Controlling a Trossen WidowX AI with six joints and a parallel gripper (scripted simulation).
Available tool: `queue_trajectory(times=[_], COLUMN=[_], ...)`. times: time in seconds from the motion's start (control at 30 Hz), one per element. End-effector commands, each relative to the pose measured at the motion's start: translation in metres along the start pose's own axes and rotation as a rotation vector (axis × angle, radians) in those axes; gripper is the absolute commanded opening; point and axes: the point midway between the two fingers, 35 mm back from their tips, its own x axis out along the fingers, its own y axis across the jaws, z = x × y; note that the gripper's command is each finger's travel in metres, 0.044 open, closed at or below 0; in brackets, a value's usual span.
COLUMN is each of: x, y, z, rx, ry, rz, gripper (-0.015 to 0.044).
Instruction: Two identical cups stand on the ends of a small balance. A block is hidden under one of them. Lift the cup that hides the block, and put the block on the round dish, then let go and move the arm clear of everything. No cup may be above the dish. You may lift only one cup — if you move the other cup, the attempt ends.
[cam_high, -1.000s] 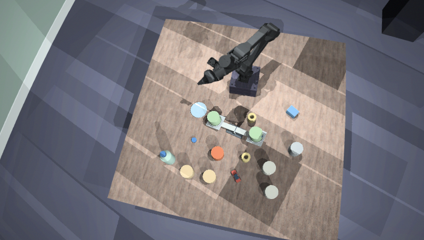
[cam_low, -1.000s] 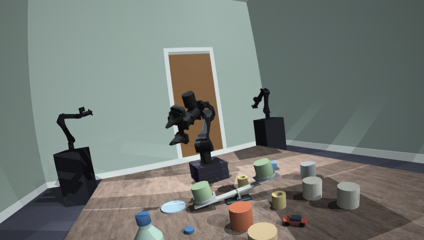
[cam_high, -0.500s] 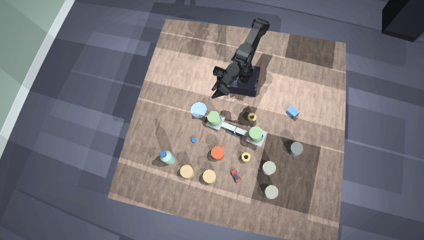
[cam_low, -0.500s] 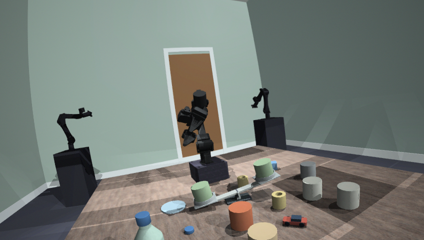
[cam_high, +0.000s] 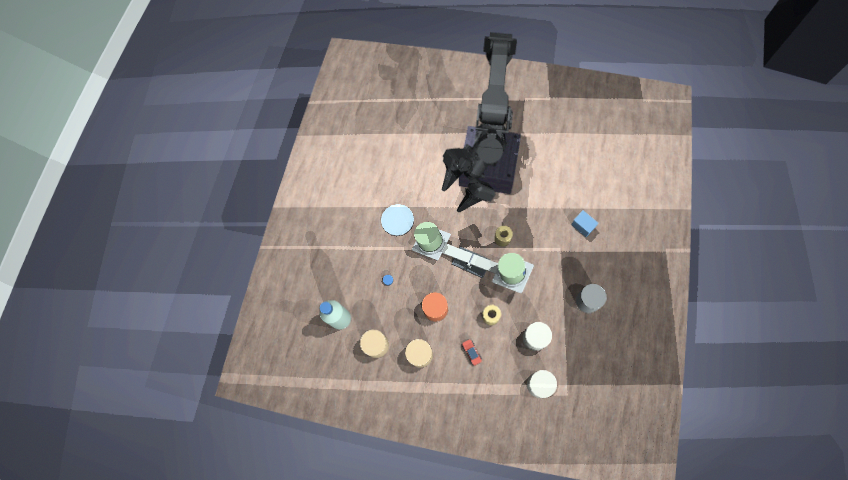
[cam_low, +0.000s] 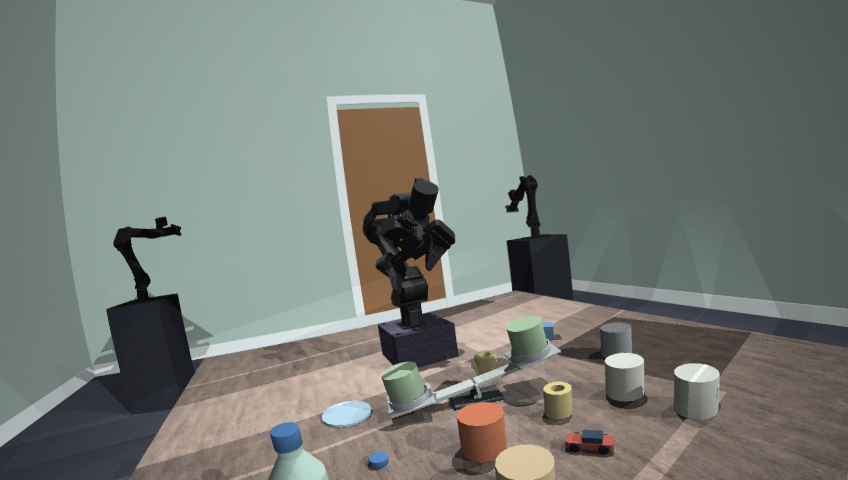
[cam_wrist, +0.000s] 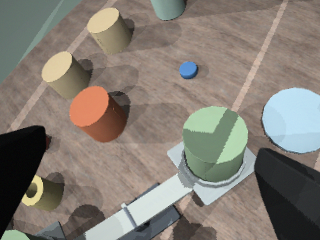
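Note:
One green cup (cam_high: 428, 237) (cam_low: 402, 383) (cam_wrist: 215, 142) stands upside down on the balance's lower end, beside the dish. The other green cup (cam_high: 511, 268) (cam_low: 526, 337) stands on the raised end; only its edge shows in the wrist view. The balance (cam_high: 459, 253) (cam_low: 455, 390) (cam_wrist: 157, 197) is tilted. No block shows under either cup. The pale blue round dish (cam_high: 397, 220) (cam_low: 346, 413) (cam_wrist: 295, 120) is bare. My gripper (cam_high: 452, 199) (cam_wrist: 152, 148) is open and empty, high above the table between the arm's base and the balance, pointing down towards the lower cup.
An orange cylinder (cam_high: 435, 306), two tan cylinders, a bottle (cam_high: 337, 316), a blue disc (cam_high: 387, 279) and a toy car (cam_high: 471, 352) stand or lie beyond the balance. Two hollow yellow cylinders flank it. White and grey cylinders and a blue box (cam_high: 585, 223) are at the right.

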Motion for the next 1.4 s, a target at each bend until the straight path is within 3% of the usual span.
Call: queue_trajectory(times=[0.0, 0.7, 0.9, 1.37], x=[-0.006, -0.041, -0.039, -0.007], y=[0.009, 0.033, 0.033, 0.036], z=[-0.014, -0.074, -0.073, -0.062], rx=[-0.134, -0.726, -0.749, -1.194], ry=[0.044, 0.196, 0.199, 0.323], rz=[0.026, 0.193, 0.187, 0.093], gripper=[0.0440, 0.0440, 0.0440, 0.0440])
